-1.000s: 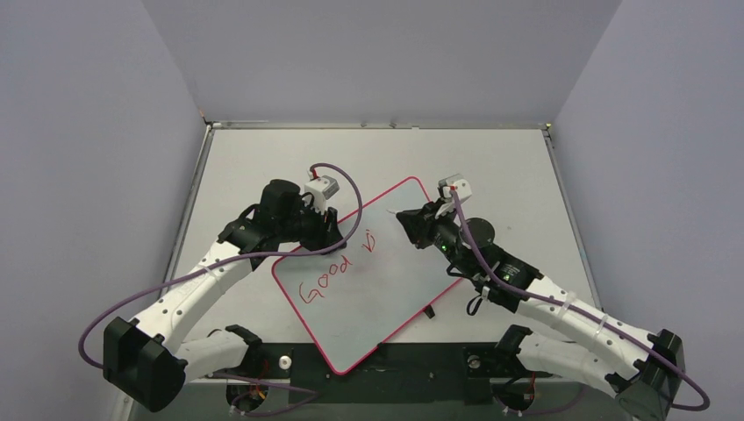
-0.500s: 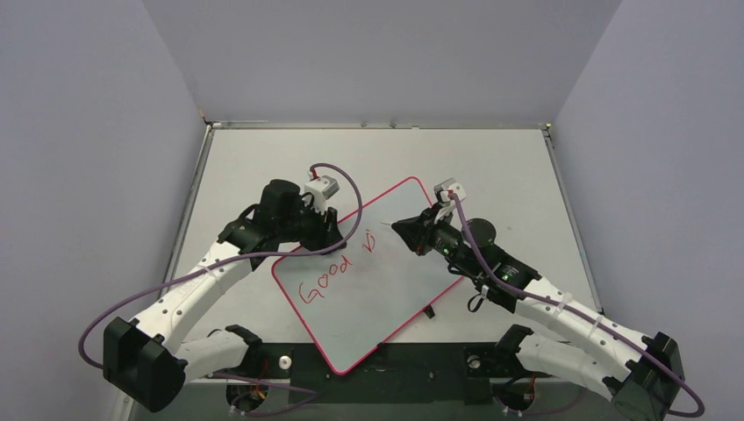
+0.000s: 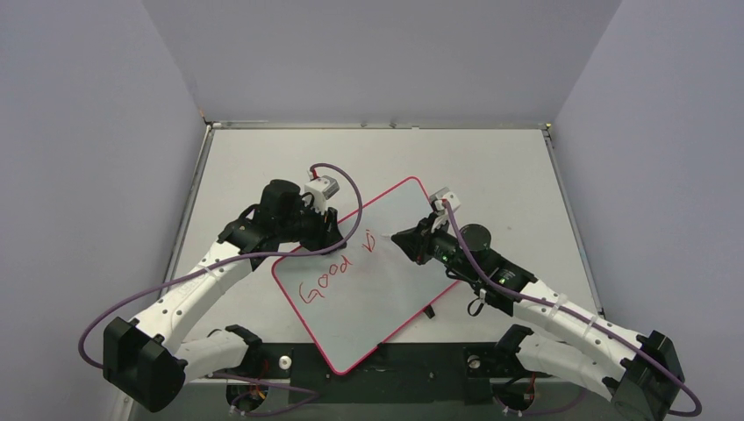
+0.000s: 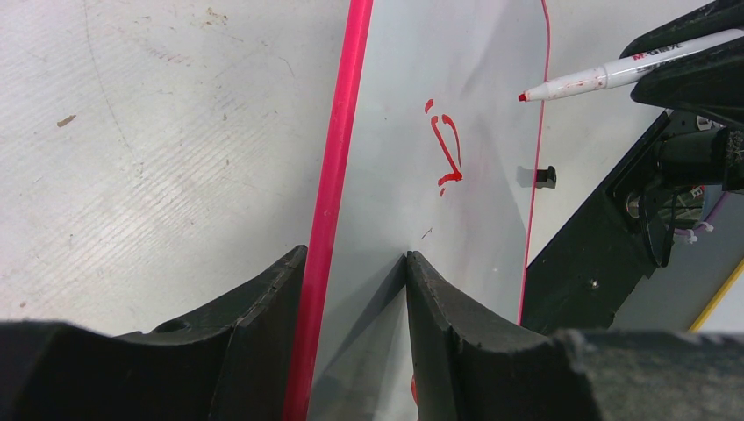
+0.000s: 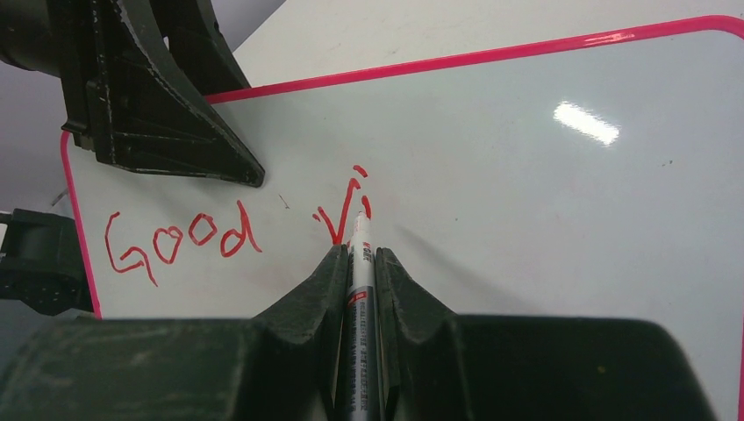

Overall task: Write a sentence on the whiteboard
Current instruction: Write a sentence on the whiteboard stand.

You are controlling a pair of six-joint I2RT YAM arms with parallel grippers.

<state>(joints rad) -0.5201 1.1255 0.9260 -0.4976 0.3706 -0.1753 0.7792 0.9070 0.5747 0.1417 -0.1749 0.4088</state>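
Note:
The whiteboard [image 3: 386,298] lies turned diagonally on the table, with a thin pink frame. The sentence in red reads "Good" [image 3: 326,281] and then "Vi" [image 3: 368,239]; both also show in the right wrist view, "Good" [image 5: 189,237] and "Vi" [image 5: 344,210]. My left gripper [image 3: 326,237] is shut on the board's upper left edge, its jaws either side of the pink frame [image 4: 329,202]. My right gripper [image 3: 402,239] is shut on a grey-and-white marker [image 5: 361,289]. The marker's red tip is off the board, a little to the right of "Vi". In the left wrist view the marker [image 4: 605,77] sits just right of "Vi" [image 4: 447,153].
A small black clip [image 3: 429,311] sticks out at the board's lower right edge, also seen in the left wrist view [image 4: 545,176]. The pale grey table [image 3: 491,167] has raised rims and walls on three sides. The black arm mount [image 3: 386,361] runs along the near edge.
My right gripper has moved down and slightly toward the near edge with the marker, bringing its tip closer to the "Vi". The left gripper and the board have not moved.

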